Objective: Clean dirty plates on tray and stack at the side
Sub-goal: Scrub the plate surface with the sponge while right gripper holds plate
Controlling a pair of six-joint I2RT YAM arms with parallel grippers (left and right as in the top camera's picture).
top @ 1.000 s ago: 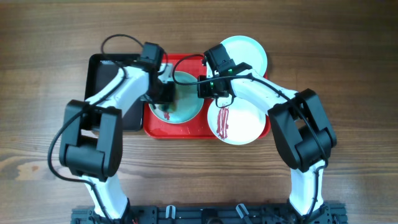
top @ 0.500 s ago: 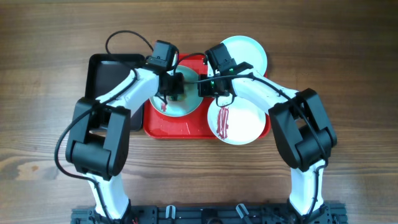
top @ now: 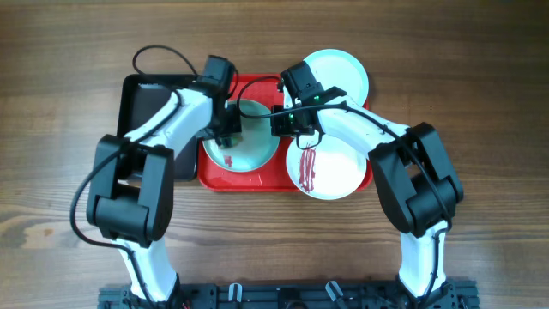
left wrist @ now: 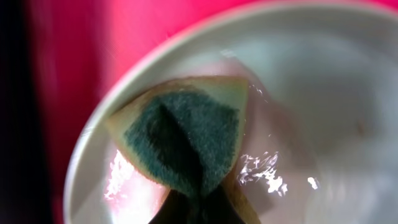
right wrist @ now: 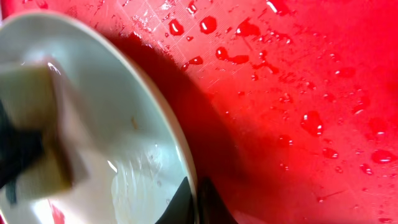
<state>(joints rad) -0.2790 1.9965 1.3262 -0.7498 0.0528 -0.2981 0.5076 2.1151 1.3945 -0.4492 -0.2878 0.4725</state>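
Observation:
A pale mint plate (top: 256, 146) lies in the left half of the red tray (top: 257, 178). My left gripper (top: 226, 133) is shut on a green-and-yellow sponge (left wrist: 186, 140) that presses on this plate's (left wrist: 311, 93) wet inside. A small red smear (top: 228, 160) shows near its front rim. My right gripper (top: 283, 120) is shut on the same plate's right rim (right wrist: 186, 162), with one finger inside and one outside. A white plate (top: 336, 176) with dark red streaks (top: 309, 167) sits at the tray's right end. Another mint plate (top: 343, 73) rests on the tray's back right corner.
A black tray (top: 146, 99) lies against the red tray's left side, under my left arm. The red tray floor (right wrist: 298, 93) is covered in water droplets. Both forearms reach in over the tray, one from each side. Bare wooden table (top: 480, 103) surrounds everything.
My left gripper swept the sponge to the right across the mint plate, then back to the left. The right gripper kept its hold on the rim and did not move.

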